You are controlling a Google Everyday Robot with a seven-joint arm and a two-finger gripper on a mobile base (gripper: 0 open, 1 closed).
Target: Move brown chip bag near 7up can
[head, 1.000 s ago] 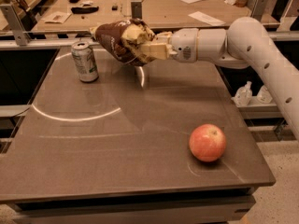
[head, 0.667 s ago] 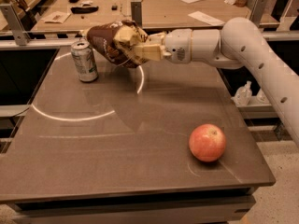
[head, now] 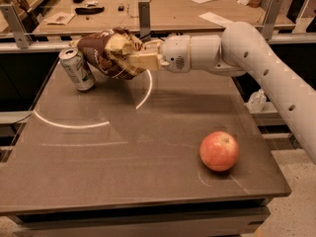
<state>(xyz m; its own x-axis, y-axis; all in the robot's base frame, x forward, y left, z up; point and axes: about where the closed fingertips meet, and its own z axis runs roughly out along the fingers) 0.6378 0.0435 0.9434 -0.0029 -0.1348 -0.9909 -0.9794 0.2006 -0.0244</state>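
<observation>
The brown chip bag (head: 104,53) is crinkled, dark brown with a tan part, and hangs just above the table's back left. My gripper (head: 132,58) is shut on its right side, reaching in from the right on the white arm (head: 247,53). The 7up can (head: 77,69), silver and green, stands at the back left and leans to the left. The bag's left end is right beside the can's top, touching or almost touching it.
A red apple (head: 219,150) lies on the grey table (head: 123,152) at the front right. A wooden bench (head: 163,6) with papers and small items stands behind the table. A white crumpled object (head: 257,101) lies off the table's right edge.
My gripper has carried the chip bag to the left, up against the can. The can now leans to the left. The apple has not moved.
</observation>
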